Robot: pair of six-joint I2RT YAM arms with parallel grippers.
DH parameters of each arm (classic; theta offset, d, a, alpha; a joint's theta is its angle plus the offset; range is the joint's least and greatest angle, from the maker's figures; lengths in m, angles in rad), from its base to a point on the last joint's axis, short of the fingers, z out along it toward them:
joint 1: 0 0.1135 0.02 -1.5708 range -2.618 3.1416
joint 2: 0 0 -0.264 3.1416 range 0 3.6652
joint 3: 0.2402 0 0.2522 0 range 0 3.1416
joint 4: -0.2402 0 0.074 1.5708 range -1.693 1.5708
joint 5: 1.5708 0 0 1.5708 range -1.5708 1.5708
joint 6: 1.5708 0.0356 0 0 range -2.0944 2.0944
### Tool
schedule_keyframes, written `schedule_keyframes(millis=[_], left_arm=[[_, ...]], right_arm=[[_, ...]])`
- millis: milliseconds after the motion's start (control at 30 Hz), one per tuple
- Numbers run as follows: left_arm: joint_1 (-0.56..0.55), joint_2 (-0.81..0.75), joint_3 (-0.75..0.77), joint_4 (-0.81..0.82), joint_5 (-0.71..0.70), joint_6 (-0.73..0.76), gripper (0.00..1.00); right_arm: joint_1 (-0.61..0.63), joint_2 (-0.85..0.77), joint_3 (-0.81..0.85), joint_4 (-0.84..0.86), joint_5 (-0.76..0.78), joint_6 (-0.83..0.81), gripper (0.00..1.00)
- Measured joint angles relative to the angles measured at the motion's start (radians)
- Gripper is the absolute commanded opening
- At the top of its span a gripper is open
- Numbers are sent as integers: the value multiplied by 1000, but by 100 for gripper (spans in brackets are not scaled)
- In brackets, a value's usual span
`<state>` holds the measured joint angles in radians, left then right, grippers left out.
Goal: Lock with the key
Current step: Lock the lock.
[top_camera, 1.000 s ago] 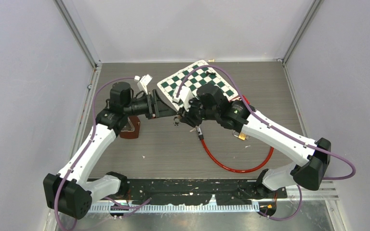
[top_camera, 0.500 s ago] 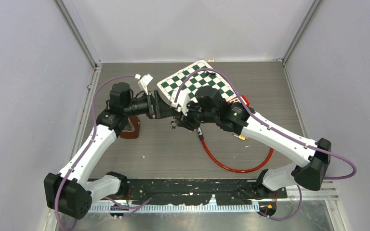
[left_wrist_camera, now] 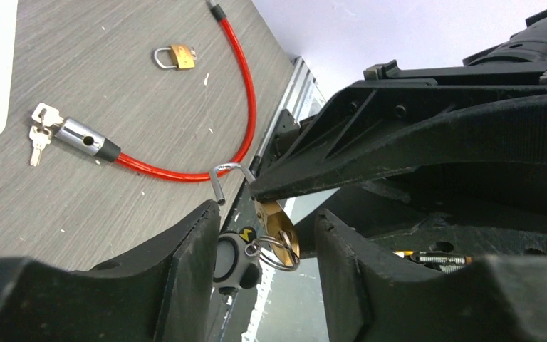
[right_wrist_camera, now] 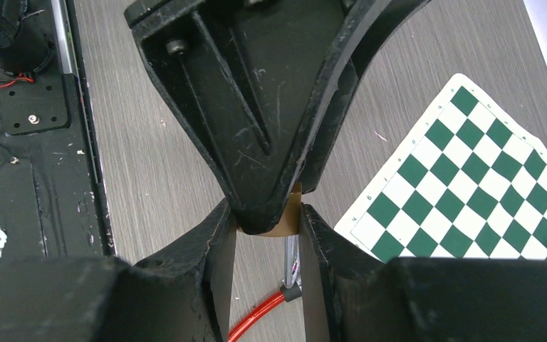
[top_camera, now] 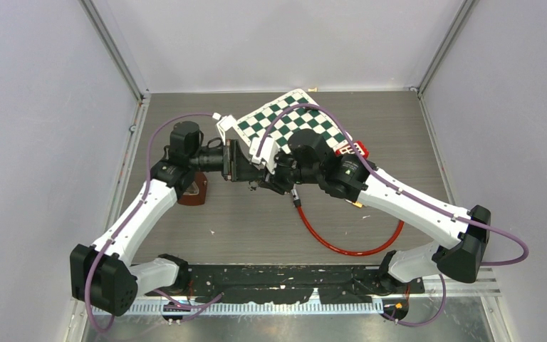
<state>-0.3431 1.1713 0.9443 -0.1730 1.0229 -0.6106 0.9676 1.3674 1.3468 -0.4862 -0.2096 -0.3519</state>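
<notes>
A small brass padlock point(left_wrist_camera: 279, 226) with its shackle point(left_wrist_camera: 229, 174) open is held off the table by my right gripper point(right_wrist_camera: 267, 214), which is shut on its body point(right_wrist_camera: 292, 214). A key ring with a grey fob point(left_wrist_camera: 235, 260) hangs at the padlock's keyhole end. My left gripper point(left_wrist_camera: 265, 217) is open, with one finger on each side of the padlock's end, the ring and the fob. The fob lies against the left finger point(left_wrist_camera: 185, 271). In the top view the two grippers meet tip to tip, left point(top_camera: 251, 176) and right point(top_camera: 263, 178), just in front of the chessboard.
A red cable lock point(top_camera: 342, 242) curves across the table, its metal end and keys point(left_wrist_camera: 41, 128) near the grippers. A second small brass padlock point(left_wrist_camera: 174, 57) lies beside it. A chessboard mat point(top_camera: 292, 121) lies at the back and a brown object point(top_camera: 194, 192) at the left.
My left gripper has rolled at the wrist and moved in on the padlock's key end. My right gripper has shifted slightly left with the padlock.
</notes>
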Motion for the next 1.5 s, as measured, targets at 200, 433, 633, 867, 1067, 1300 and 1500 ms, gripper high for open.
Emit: schedule_keyframes(millis=[200, 433, 633, 867, 1067, 1300, 1500], left_arm=[[0, 7, 0, -18, 20, -1, 43], [0, 56, 13, -104, 19, 14, 0], [3, 108, 56, -195, -25, 43, 0], [10, 133, 88, -267, -111, 62, 0], [45, 133, 125, -334, -140, 74, 0], [63, 129, 195, -400, -144, 97, 0], [71, 85, 249, -441, -134, 97, 0]], right_arm=[[4, 2, -4, -2, 23, -10, 5], [11, 45, -5, -19, 72, -4, 5], [13, 67, -27, 9, 133, 44, 12], [13, 61, -121, 144, 203, 84, 82], [-10, -43, -257, 203, 219, 88, 89], [-48, -167, -287, 269, 134, 122, 79], [-124, -176, -287, 306, -2, 213, 71]])
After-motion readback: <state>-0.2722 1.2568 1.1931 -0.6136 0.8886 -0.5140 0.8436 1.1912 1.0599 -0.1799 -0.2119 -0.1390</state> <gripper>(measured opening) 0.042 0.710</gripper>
